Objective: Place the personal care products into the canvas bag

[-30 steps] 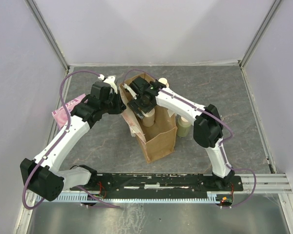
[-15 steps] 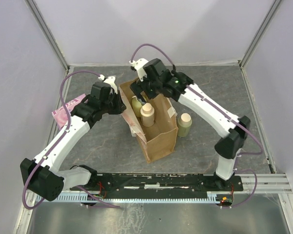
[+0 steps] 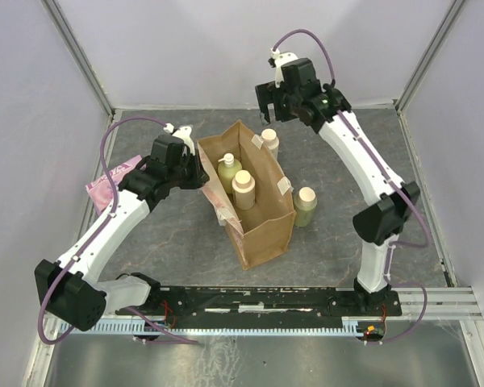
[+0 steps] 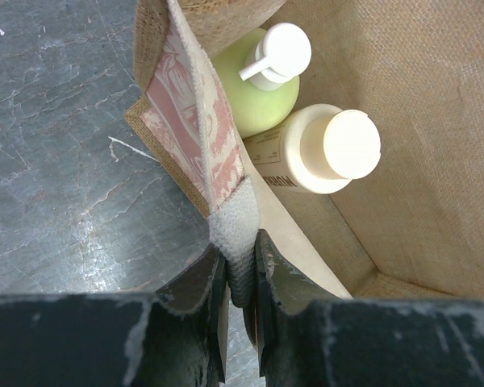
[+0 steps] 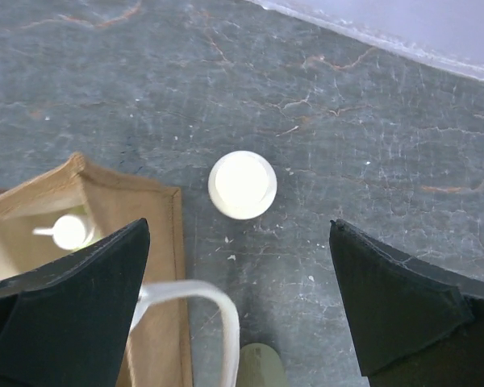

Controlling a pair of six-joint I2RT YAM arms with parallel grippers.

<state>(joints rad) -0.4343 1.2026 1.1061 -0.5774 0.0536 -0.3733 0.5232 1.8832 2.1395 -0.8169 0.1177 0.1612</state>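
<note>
The tan canvas bag stands upright mid-table. Inside it stand a yellow-green pump bottle and a cream bottle; both show in the left wrist view, the pump bottle and the cream bottle. Another cream bottle stands just behind the bag and shows from above in the right wrist view. A yellow-green bottle stands right of the bag. My left gripper is shut on the bag's pinkish-white handle. My right gripper is open and empty, high above the rear cream bottle.
A flat pink packet lies at the left under the left arm. The bag's other white handle arcs below the right gripper. Walls close the table at back and sides.
My right gripper has let go of the cream bottle inside the bag, risen out, and moved back and to the right. The left gripper has kept its hold on the handle.
</note>
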